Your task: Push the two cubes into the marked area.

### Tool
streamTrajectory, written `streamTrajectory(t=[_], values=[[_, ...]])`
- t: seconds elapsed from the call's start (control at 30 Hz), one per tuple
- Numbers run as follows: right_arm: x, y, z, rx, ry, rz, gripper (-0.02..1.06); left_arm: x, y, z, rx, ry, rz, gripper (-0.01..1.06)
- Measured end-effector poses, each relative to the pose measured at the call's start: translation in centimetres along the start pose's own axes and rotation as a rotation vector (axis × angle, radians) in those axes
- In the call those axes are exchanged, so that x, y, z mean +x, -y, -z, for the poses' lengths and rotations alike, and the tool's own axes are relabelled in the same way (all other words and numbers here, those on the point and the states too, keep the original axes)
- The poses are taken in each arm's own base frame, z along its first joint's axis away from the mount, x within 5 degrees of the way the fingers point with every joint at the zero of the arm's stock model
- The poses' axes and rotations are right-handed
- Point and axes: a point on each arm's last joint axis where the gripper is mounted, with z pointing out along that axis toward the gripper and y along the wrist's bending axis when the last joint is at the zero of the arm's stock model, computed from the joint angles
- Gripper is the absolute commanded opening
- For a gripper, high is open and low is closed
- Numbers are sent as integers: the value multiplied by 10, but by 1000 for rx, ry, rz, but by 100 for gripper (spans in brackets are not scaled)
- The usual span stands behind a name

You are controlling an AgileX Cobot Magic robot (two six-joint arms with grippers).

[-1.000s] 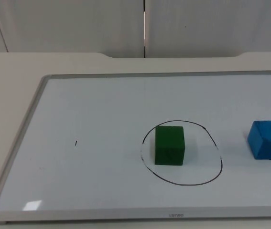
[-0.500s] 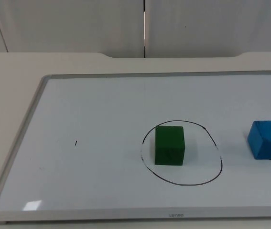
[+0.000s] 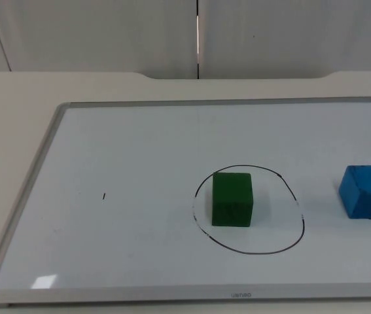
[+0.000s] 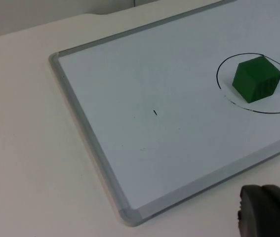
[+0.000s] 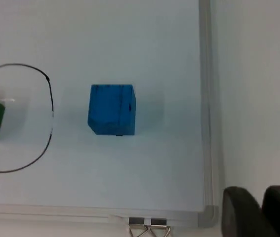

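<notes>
A green cube (image 3: 232, 198) stands inside the black hand-drawn circle (image 3: 249, 251) on the whiteboard (image 3: 139, 144). A blue cube (image 3: 367, 191) sits outside the circle, to its right, near the board's right edge. In the right wrist view the blue cube (image 5: 111, 109) lies ahead of my right gripper (image 5: 263, 210), well apart from it. The gripper's two black fingertips (image 5: 241, 212) are nearly together with nothing between them. From the left wrist I see the green cube (image 4: 256, 79) in the circle, far from my left gripper (image 4: 268, 212), which waits off the board's near edge.
The whiteboard's grey metal frame (image 3: 28, 196) lies flat on the white table. A small black mark (image 3: 104, 195) is on the board's left half. Two binder clips (image 5: 149, 224) sit at the board's edge near my right gripper. The grey partition wall (image 3: 106, 33) closes the back.
</notes>
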Motion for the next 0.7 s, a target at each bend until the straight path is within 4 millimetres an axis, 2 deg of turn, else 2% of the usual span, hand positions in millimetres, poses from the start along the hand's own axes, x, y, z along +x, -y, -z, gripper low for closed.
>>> streamTrajectory(t=[0.03,0.07,0.1,0.13,0.27,0.3,0.47,0.5,0.63,0.7], values=[[-3,0,-12,2,-33,0,0,0,0,0,0,0,0,0],[-3,0,-12,2,-33,0,0,0,0,0,0,0,0,0],[-6,0,-28,4,-78,0,0,0,0,0,0,0,0,0],[-7,0,-34,5,-93,0,0,0,0,0,0,0,0,0],[-11,-1,-79,7,-189,-6,0,0,0,0,0,0,0,0],[-11,-1,-79,7,-189,-6,0,0,0,0,0,0,0,0],[-10,-1,-126,11,-236,-6,0,0,0,0,0,0,0,0],[-10,-1,-126,11,-236,-6,0,0,0,0,0,0,0,0],[-8,-1,-154,12,-238,-7,0,0,0,0,0,0,0,0],[-7,-1,-159,11,-234,-7,0,0,0,0,0,0,0,0]])
